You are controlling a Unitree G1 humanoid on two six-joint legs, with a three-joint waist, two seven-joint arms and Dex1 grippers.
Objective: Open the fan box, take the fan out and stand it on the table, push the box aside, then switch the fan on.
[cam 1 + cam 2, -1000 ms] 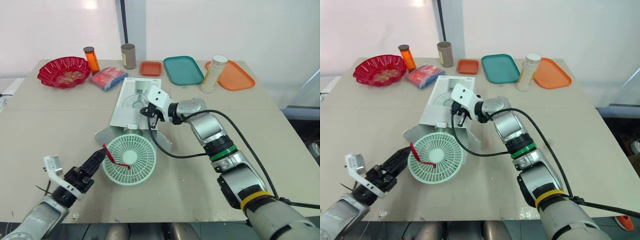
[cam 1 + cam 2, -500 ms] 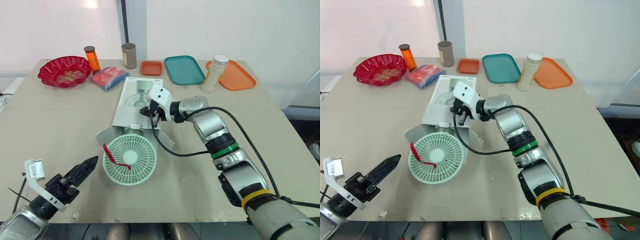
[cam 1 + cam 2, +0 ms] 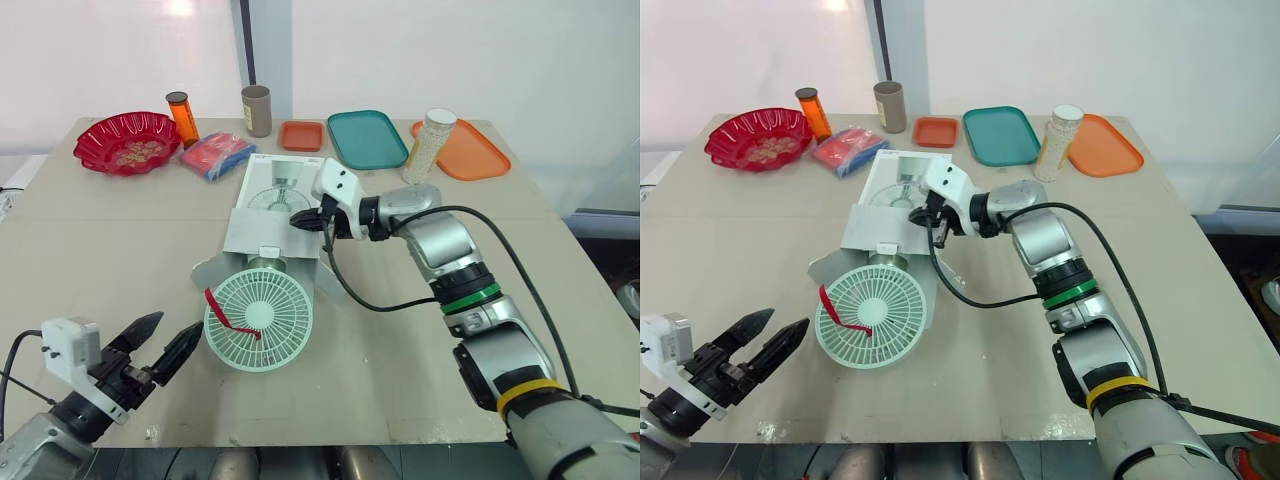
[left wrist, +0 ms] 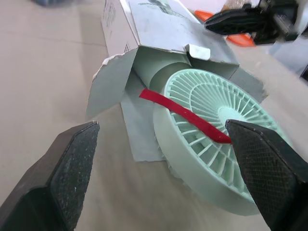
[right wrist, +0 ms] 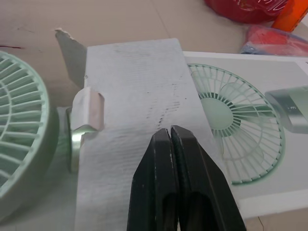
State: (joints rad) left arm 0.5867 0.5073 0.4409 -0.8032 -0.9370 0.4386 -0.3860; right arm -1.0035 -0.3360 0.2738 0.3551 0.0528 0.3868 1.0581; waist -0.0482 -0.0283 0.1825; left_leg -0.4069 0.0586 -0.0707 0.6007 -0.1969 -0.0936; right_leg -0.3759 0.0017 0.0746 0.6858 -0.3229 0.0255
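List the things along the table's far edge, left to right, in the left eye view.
red bowl → orange bottle → red and blue packet → brown cylinder → small orange tray → teal tray → white-capped jar → large orange tray

The left fingers [image 3: 183, 345] have drawn back from the fan [image 3: 258, 320] toward the near left and spread apart.

A tan table [image 3: 560, 300] with a plain matte top takes up the middle of the room. Behind it stands a white wall [image 3: 450, 50], split by a dark upright strip [image 3: 246, 40]. Left of the strip the wall looks paler and pinkish, with a bright glare [image 3: 182, 8] at the top edge. Right of the table the floor [image 3: 618, 255] is dark, and a pale slanted panel [image 3: 615, 185] stands near the far right corner.
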